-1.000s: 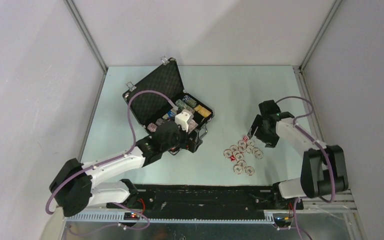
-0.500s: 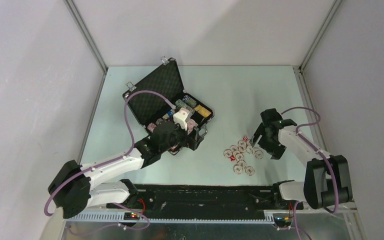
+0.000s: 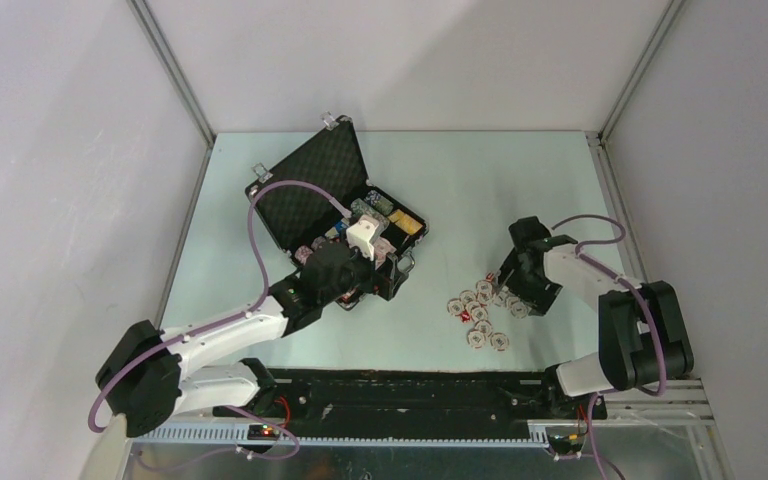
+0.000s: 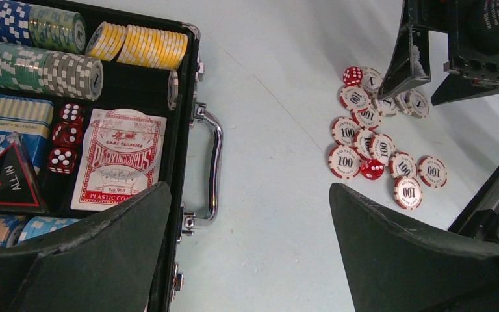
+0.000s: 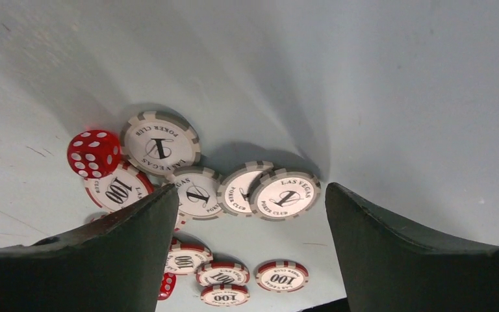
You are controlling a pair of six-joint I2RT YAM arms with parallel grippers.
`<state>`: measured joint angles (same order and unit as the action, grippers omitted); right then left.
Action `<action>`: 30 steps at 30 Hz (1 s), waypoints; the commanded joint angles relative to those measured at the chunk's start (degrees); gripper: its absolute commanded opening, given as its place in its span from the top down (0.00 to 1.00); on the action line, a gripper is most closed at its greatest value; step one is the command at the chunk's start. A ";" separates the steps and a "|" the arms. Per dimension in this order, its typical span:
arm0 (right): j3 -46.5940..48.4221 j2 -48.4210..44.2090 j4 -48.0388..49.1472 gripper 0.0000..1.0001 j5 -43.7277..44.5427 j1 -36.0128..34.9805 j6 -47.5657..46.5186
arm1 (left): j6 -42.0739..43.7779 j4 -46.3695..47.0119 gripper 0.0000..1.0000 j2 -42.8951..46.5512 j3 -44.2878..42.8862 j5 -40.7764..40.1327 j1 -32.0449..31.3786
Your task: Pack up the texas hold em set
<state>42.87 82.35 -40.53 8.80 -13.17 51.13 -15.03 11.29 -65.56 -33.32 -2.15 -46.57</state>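
Lower the right gripper (image 5: 247, 195), spread wide and holding nothing, straight down over the overlapping pair of grey-and-white round plastic poker chips marked 1 (image 5: 269, 194) lying between its fingers on the pale tabletop (image 5: 377, 78). Close only with both fingertips down against the surface, and aim for a single chip's rim rather than the overlap, to avoid pinching two and losing one. Keep off the small red die with white pips (image 5: 93, 153) set against the cluster's edge, likely to roll at a nudge. Expect thin flat discs to slip, so perhaps drag one clear of the neighbouring red-and-white 100 chips (image 4: 345, 161) before lifting. Leave the left gripper (image 4: 248, 192), likewise wide open and empty, above the silver handle (image 4: 216, 162), or draw it aside to free the drop path. Find the black rectangular foam-lined case (image 3: 312, 190) lying open left of centre, lid raised, well apart from the loose chips. Inside, note:

- rows of blue-and-white chips (image 4: 3, 19), green-and-white chips (image 4: 6, 62), grey-and-white chips (image 4: 71, 75) and yellow-and-white chips (image 4: 146, 47);
- three red dice (image 4: 65, 133) in a column;
- a red-and-white deck of playing cards (image 4: 120, 162) and a blue card box (image 4: 6, 120), partly cut off;
- a black triangular ALL IN marker (image 4: 6, 179).

Carry the grey pair to the bare stretch of slot between the grey row and the lone chip on edge (image 4: 172, 90), seemingly the matching place.
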 commanded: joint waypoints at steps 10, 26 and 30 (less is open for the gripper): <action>0.11 2.28 -0.72 0.27 3.27 -1.05 1.29 | 0.42 1.08 0.00 2.19 0.01 0.40 0.32; 0.11 2.48 -0.68 0.40 2.94 -2.13 3.83 | 0.87 0.15 0.00 1.73 -0.30 -0.04 0.25; 0.11 2.14 -1.17 0.26 2.53 -2.52 3.91 | 0.96 0.05 0.00 1.71 -0.34 -0.13 0.25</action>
<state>43.72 83.33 -40.60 9.80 -14.79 53.78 -15.00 10.57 -64.86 -33.32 -2.20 -46.57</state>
